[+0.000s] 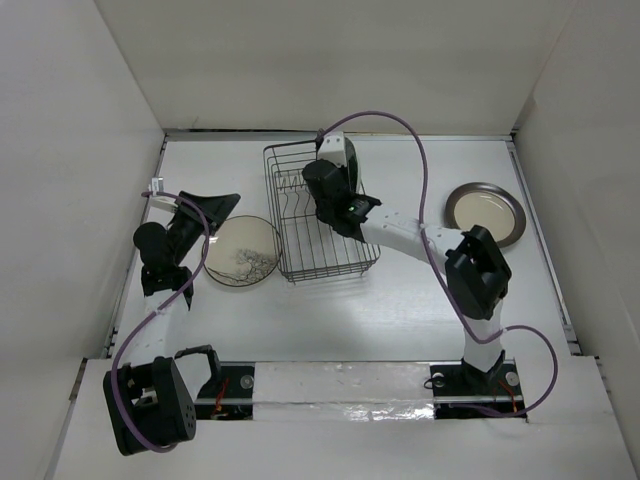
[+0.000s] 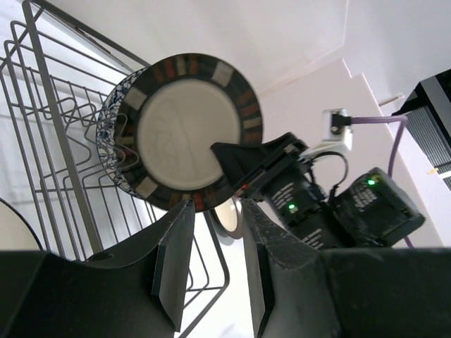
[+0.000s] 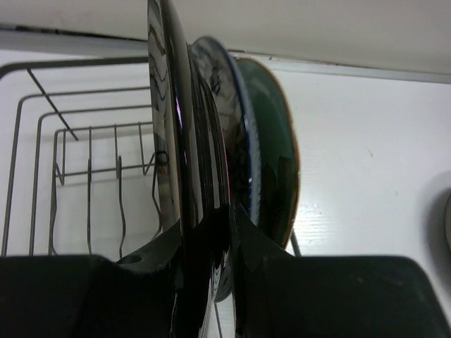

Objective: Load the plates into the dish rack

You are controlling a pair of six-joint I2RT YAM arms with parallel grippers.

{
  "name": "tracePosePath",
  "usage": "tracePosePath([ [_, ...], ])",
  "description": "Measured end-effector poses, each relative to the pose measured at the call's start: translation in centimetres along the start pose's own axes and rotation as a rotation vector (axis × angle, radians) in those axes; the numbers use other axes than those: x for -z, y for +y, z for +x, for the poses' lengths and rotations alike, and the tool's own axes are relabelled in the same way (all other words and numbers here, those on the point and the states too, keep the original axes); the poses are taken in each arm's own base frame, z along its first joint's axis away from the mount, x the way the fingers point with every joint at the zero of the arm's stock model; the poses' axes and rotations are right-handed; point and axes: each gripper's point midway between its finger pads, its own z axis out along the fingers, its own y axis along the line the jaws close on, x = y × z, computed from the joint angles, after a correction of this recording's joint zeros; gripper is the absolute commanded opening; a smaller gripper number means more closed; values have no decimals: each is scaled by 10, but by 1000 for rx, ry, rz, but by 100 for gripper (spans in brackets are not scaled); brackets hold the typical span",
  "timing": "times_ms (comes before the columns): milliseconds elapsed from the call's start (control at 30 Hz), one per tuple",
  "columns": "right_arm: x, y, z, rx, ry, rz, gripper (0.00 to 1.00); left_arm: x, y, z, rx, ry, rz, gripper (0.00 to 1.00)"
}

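The dish rack point(image 1: 300, 262) stands mid-table. My right gripper point(image 1: 325, 188) is shut on the cream plate with the dark patterned edge point(image 2: 189, 130) and holds it upright over the rack's far end; in the right wrist view point(image 3: 208, 218) the fingers pinch the plate's rim point(image 3: 165, 127). The blue-floral plate point(image 3: 224, 98) and the dark green plate point(image 3: 276, 155) stand right behind it. My left gripper point(image 1: 225, 205) is open and empty, left of the rack, above the dark-rimmed cream plate point(image 1: 243, 252) that lies flat on the table. The grey-brown rimmed beige plate point(image 1: 485, 212) lies flat at the right.
White walls close in the table on the left, back and right. The near half of the rack point(image 3: 70, 134) holds only bare tines. In the left wrist view my open gripper point(image 2: 215, 239) faces the rack point(image 2: 56, 141) and the right arm's wrist point(image 2: 303, 197).
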Motion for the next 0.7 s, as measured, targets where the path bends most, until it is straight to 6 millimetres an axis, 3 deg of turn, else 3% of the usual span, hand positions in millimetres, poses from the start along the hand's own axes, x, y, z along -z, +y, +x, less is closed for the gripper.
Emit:
tracePosePath([
  [300,-8,11,26,-6,53,-25,0,0,4,-1,-5,-6,-16,40],
  [400,-11,12,33,-21,73,-32,5,0,11,0,-3,-7,-42,43],
  [433,-13,12,34,-34,74,-32,16,0,14,0,-2,-10,-55,43],
  [600,-16,16,31,-90,76,-59,50,3,39,-2,-16,-38,-175,44],
  [633,-15,17,28,-105,71,-69,64,4,42,-3,-23,-45,-195,45],
  [700,-10,23,18,-137,58,-107,76,5,53,-7,-36,-60,-257,46],
])
